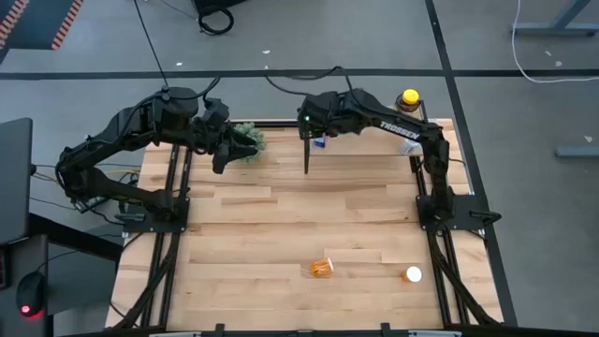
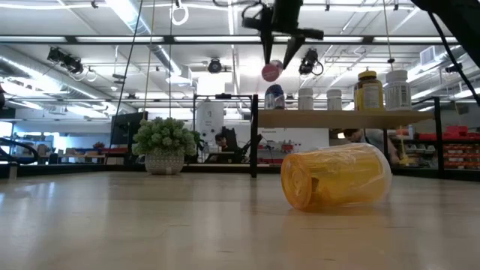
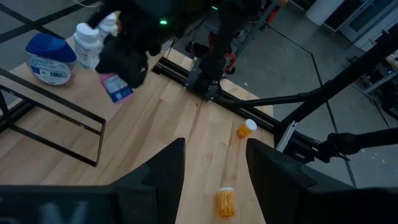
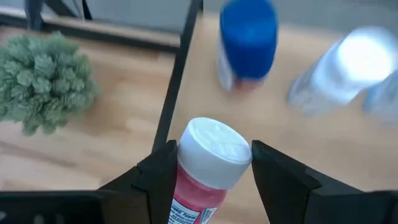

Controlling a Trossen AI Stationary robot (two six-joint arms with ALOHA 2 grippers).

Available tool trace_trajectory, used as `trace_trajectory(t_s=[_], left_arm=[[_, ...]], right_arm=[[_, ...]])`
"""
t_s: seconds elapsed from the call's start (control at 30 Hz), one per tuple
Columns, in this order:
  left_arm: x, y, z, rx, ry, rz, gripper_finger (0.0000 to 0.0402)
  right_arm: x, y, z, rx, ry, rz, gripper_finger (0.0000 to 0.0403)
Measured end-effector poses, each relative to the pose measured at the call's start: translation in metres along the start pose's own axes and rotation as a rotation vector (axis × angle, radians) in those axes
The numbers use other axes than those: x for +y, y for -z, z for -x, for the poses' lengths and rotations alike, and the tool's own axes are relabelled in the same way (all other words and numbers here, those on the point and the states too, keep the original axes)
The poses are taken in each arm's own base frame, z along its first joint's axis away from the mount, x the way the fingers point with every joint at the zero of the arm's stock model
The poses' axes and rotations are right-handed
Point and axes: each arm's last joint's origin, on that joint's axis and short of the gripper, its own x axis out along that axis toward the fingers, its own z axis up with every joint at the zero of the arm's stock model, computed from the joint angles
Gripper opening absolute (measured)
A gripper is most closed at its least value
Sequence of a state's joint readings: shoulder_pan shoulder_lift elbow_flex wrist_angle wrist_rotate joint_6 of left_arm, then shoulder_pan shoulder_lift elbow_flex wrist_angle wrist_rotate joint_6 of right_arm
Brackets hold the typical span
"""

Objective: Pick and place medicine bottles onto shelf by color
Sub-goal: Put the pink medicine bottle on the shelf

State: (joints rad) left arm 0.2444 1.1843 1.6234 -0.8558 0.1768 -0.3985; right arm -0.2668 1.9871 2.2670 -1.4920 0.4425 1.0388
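Above shelf [image 4: 205, 118]: right gripper [image 4: 211, 165] gripping bottle [image 4: 208, 165]

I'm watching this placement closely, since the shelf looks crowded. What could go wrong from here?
The right hand holds the white-capped pink bottle tilted above the shelf edge; set down like that, it could tip over. It hangs close to the blue-capped bottle and could knock it. The black divider lies beside its path and could catch it.

right arm: reaches from the desk's right edge toward the far middle, elbow bent | right gripper [image 4: 214, 165]: raised, fingers clamped on a white-capped pink bottle [image 4: 208, 165] | left arm: folded along the far left corner | left gripper [image 3: 214, 168]: raised, fingers parted, nothing between them
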Motion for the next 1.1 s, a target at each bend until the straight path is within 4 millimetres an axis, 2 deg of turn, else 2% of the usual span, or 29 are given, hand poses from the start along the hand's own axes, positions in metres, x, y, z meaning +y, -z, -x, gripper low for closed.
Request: trace_trajectory(t_s=[0.27,0.47,0.77,0.97,1.1], left_arm=[[0.000,-0.001,0.000,-0.008,0.003,-0.003,0.0179],[0.001,0.000,0.000,-0.006,-0.018,-0.073,0.0174],[0.004,0.005,0.000,0.043,-0.086,-0.193,0.0180],[0.008,0.005,0.001,0.017,-0.210,-0.205,0.0179],[0.015,0.007,-0.012,0.015,-0.310,-0.248,0.0181]], right_arm=[[0.023,0.044,0.031,-0.410,0.148,0.257,0.0200],[0.034,0.078,0.045,-0.708,0.235,0.284,0.0200],[0.038,0.140,0.013,-0.810,0.177,0.172,0.0200],[0.035,0.152,0.002,-0.933,0.204,0.218,0.0200],[0.029,0.161,-0.014,-0.977,0.259,0.309,0.0200]])
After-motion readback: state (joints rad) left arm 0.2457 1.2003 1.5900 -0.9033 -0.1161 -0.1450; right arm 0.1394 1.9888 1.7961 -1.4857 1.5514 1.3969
